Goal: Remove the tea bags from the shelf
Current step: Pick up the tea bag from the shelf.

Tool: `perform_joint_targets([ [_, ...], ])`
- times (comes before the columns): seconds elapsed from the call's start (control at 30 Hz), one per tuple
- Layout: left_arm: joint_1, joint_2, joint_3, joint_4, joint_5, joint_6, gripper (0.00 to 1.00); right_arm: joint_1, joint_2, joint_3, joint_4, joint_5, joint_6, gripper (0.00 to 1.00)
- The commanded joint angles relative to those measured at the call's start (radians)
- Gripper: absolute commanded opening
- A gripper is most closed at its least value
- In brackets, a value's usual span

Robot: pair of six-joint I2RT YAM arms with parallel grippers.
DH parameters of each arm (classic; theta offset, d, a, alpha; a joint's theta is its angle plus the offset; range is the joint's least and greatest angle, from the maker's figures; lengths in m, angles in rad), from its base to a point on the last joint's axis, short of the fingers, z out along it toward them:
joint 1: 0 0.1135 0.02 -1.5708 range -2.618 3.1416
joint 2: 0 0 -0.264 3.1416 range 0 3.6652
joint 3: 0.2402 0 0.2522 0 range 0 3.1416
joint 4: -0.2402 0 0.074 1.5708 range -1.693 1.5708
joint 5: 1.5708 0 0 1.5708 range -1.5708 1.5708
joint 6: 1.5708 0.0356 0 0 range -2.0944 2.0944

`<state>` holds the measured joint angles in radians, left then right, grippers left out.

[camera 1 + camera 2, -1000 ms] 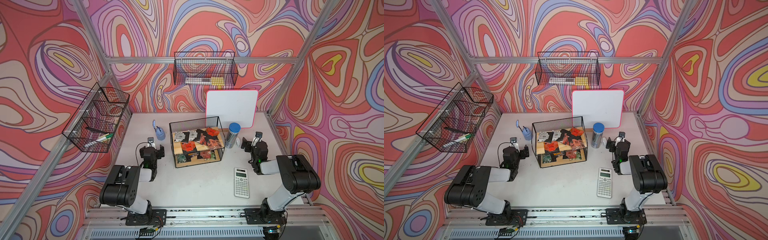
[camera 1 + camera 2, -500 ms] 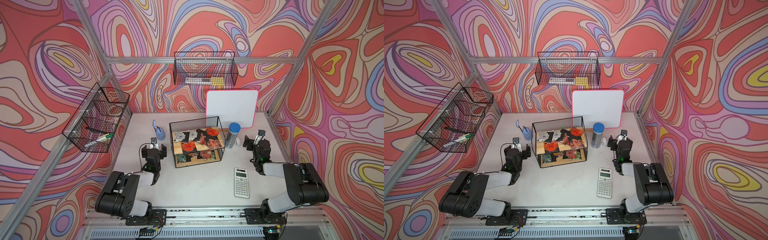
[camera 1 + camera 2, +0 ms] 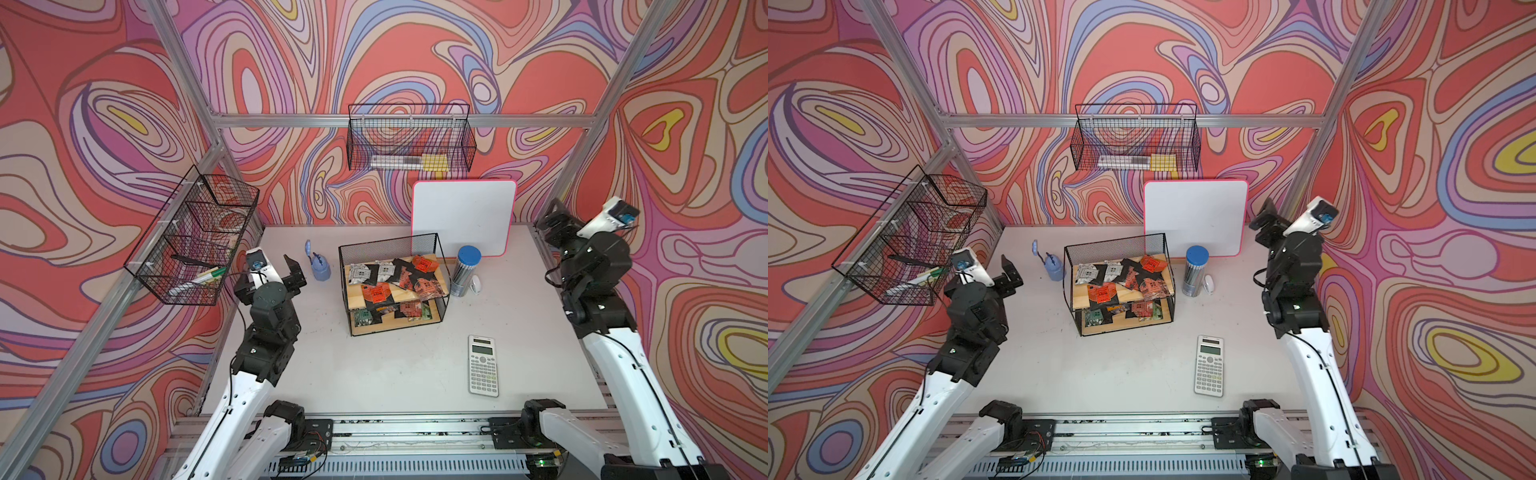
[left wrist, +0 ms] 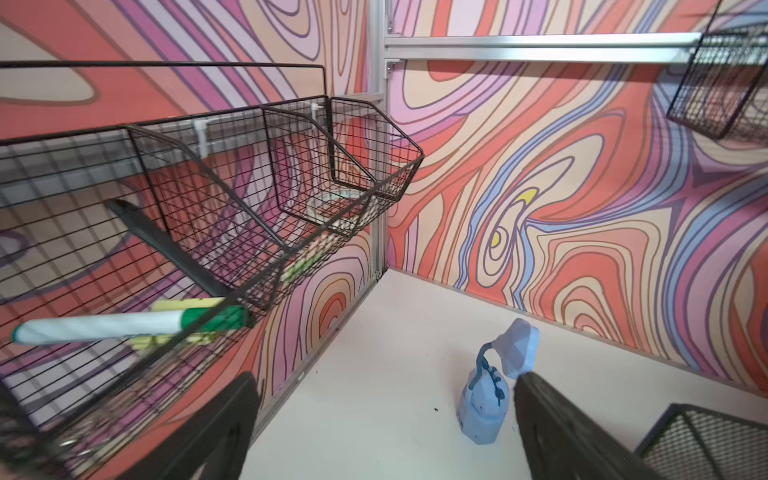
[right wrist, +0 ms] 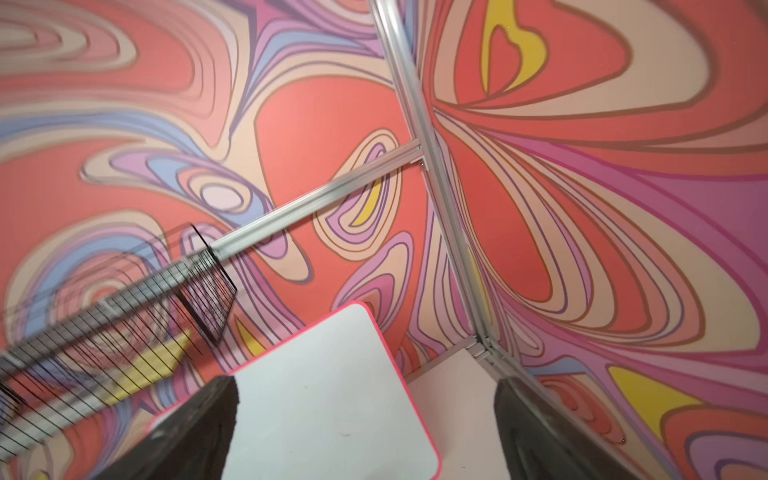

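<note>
Left hand (image 3: pixel 296 274): released, fingers spread wide, nothing between them, up off the table (image 3: pixel 374 374).
Right hand (image 3: pixel 555 222): slack and wide too, empty, higher than my left.
Tea bags (image 3: pixel 395 276): lying on both boards of the shelf (image 3: pixel 386 249), between my two hands and below them.
Edges: the side basket (image 3: pixel 195 245) is close on my left hand's outer side. The corner post (image 3: pixel 584 137) is just behind my right hand, the whiteboard (image 3: pixel 463 216) just inward of it.
Open room: bare table on the near side of the shelf, with only the calculator (image 3: pixel 483 365) there, well below my right hand.
Ahead of left hand: a small blue object (image 4: pixel 494 395), near one finger.
Change: a second ago both hands sat low beside the shelf. Both have risen, the right more. Shelf and sachets have not shifted.
Hard to make out: the lower board's sachets sit partly under the upper board. Of the shelf, my left wrist view catches only a mesh corner, and my right wrist view is smeared.
</note>
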<state>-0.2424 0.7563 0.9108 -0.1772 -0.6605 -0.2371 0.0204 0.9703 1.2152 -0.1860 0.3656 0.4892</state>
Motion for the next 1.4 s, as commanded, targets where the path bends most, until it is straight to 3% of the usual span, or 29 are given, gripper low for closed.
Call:
perform_joint_targets([
  [0.0,-0.003,0.01,0.188,-0.491,0.242,-0.357,0.99,-0.005,-0.027,0.0,-0.339,-0.148,0.207,0.84],
  [0.1,0.006,-0.008,0.169,-0.408,0.633,-0.448,0.92,-0.004,-0.011,0.078,-0.586,-0.3,0.373,0.71],
  [0.13,0.006,-0.002,0.182,-0.417,0.707,-0.474,0.98,-0.001,-0.013,0.076,-0.637,-0.367,0.415,0.7],
  [0.23,0.003,0.066,0.279,-0.625,0.841,-0.536,0.99,0.038,-0.116,-0.053,-0.687,-0.526,0.589,0.73],
  [0.3,-0.004,0.096,0.311,-0.766,0.888,-0.538,0.99,0.075,-0.223,-0.154,-0.67,-0.56,0.696,0.71],
  [0.43,-0.008,0.013,0.329,-0.899,0.88,-0.48,0.97,0.099,-0.35,-0.298,-0.587,-0.669,0.856,0.64],
  [0.63,-0.008,0.015,0.296,-0.99,0.937,-0.411,0.95,0.169,-0.308,-0.349,-0.544,-0.684,0.85,0.63],
  [0.83,-0.008,0.016,0.245,-0.927,0.952,-0.434,0.94,0.478,-0.191,-0.419,-0.393,-0.485,0.932,0.61],
  [0.93,-0.008,-0.006,0.217,-0.899,0.94,-0.442,0.94,0.709,-0.175,-0.434,-0.347,-0.256,0.994,0.59],
  [0.97,-0.008,-0.014,0.209,-0.892,0.936,-0.446,0.94,0.741,-0.186,-0.455,-0.308,-0.216,1.018,0.59],
  [1.1,-0.008,-0.039,0.151,-0.835,0.953,-0.471,0.92,0.756,-0.163,-0.556,-0.118,-0.237,1.088,0.59],
  [1.37,-0.008,-0.052,0.093,-0.739,0.963,-0.474,0.91,0.762,0.036,-0.621,0.317,-0.22,1.121,0.59],
])
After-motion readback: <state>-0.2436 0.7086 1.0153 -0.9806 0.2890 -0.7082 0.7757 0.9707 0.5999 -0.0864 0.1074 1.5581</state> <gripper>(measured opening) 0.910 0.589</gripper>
